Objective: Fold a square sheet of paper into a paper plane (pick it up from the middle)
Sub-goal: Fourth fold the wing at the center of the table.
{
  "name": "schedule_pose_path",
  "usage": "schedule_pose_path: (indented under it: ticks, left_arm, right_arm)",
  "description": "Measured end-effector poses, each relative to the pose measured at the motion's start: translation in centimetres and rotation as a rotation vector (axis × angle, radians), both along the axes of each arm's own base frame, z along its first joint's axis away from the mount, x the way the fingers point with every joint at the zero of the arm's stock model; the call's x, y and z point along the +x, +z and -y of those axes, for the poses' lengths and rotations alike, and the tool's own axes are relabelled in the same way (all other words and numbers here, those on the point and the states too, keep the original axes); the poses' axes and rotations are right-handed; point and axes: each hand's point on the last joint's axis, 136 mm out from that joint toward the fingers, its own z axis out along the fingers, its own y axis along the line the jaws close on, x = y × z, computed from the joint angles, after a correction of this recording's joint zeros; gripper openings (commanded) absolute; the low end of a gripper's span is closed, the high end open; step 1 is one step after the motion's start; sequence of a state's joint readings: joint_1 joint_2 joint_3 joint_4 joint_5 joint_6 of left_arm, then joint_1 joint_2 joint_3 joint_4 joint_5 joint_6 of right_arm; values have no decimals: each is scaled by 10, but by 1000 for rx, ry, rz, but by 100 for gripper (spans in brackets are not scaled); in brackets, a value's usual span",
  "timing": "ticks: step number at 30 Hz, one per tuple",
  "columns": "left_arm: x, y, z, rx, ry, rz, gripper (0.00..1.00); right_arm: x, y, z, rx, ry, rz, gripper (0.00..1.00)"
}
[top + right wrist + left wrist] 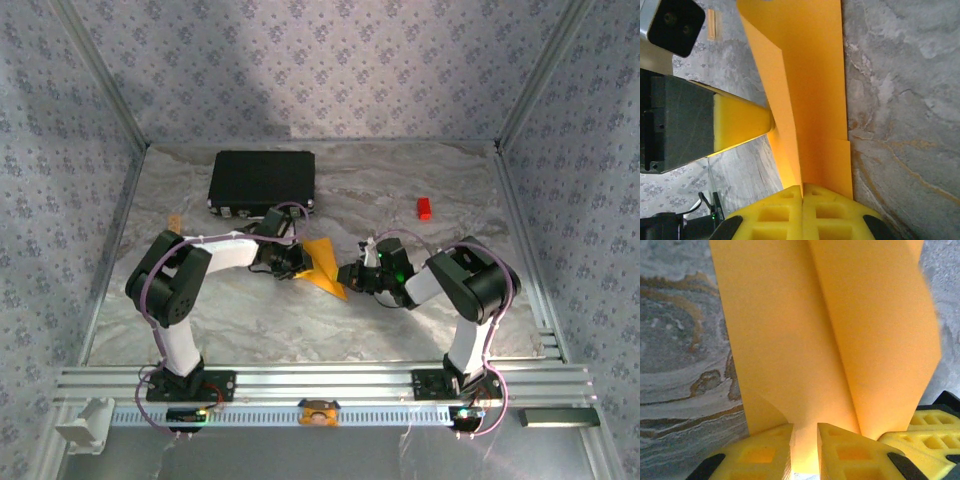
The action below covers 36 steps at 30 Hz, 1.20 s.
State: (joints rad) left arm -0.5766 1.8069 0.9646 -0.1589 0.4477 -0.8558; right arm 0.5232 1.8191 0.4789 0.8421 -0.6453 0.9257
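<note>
The orange sheet of paper [325, 268] is folded along a lengthwise crease and reads as a pointed wedge held just above mid-table between both arms. My right gripper [348, 278] is shut on its near end; in the right wrist view the jaws [802, 189] are pressed together on the fold of the paper [810, 90]. My left gripper [300, 262] meets the paper from the left. In the left wrist view its fingertips [805, 432] stand a narrow gap apart, with the paper [790, 340] spreading beyond them. One left finger [742, 122] touches the paper's left face.
A black rectangular case [262, 182] lies at the back left. At the back right sits a small red block [424, 208]. A small tan strip [175, 222] lies near the left wall. Patterned walls close in the marbled table [300, 330].
</note>
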Motion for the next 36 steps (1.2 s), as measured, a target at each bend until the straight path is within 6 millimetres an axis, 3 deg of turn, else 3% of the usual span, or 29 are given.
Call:
schedule_pose_path:
  ticks: [14, 36]
  left_arm:
    - [21, 30, 25, -140, 1, 79, 18]
    - [33, 6, 37, -160, 21, 41, 17]
  right_arm:
    - [1, -1, 1, 4, -3, -34, 0]
    - [3, -2, 3, 10, -15, -60, 0]
